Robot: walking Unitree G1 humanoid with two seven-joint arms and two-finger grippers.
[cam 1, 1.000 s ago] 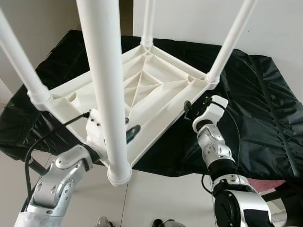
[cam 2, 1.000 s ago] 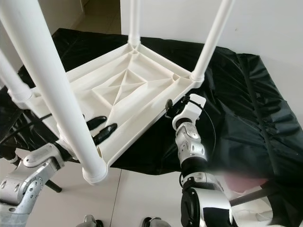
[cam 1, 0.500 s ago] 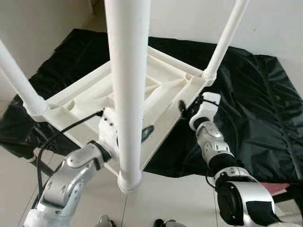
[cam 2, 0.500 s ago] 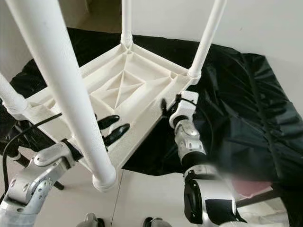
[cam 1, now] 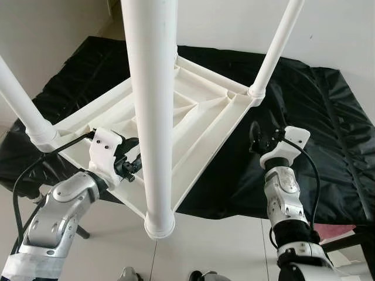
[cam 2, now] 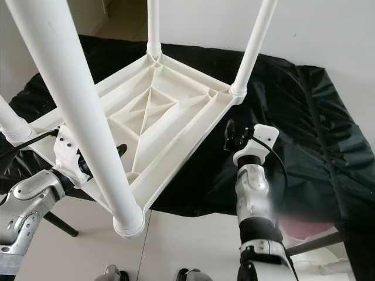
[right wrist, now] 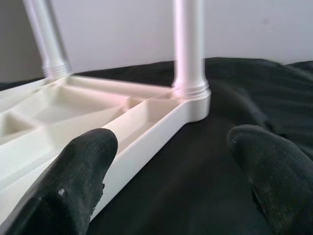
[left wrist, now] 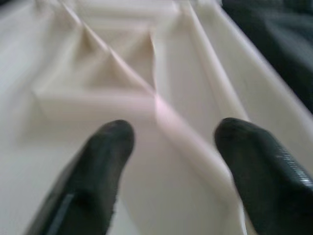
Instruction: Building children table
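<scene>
The left gripper (cam 1: pixel 130 165) sits at the near-left edge of the upturned table top (cam 2: pixel 170 111), its two black fingers (left wrist: pixel 93 166) spread apart and pointing in over the ribbed white underside — nothing is held between them, and in the left wrist view a raised rib of the moulding runs through the gap. The right gripper (cam 1: pixel 256 136) hovers just off the table's right edge, over the black cloth (cam 1: pixel 316 117), its fingers (right wrist: pixel 80 171) likewise wide open and empty; the right wrist view looks along them at the table's rim and at the corner socket where a white leg (right wrist: pixel 188 44) stands screwed in. The children's table lies upside down on the black cloth, its flat top face downward and its four white tube legs pointing up toward the camera. The nearest leg (cam 1: pixel 152 105) rises from the near corner, which juts out past the cloth's edge above the pale floor (cam 1: pixel 217 252), and it crosses much of the head views; the right leg (cam 1: pixel 276 50) stands at the corner just ahead of the right gripper, the left leg (cam 1: pixel 23 105) at the corner beyond the left gripper, and the far leg (cam 2: pixel 153 29) at the back corner. A black cable (cam 1: pixel 35 164) loops along the left silver arm (cam 1: pixel 58 216); the right silver arm (cam 1: pixel 284 199) rises from below, beside the cloth's near edge.
</scene>
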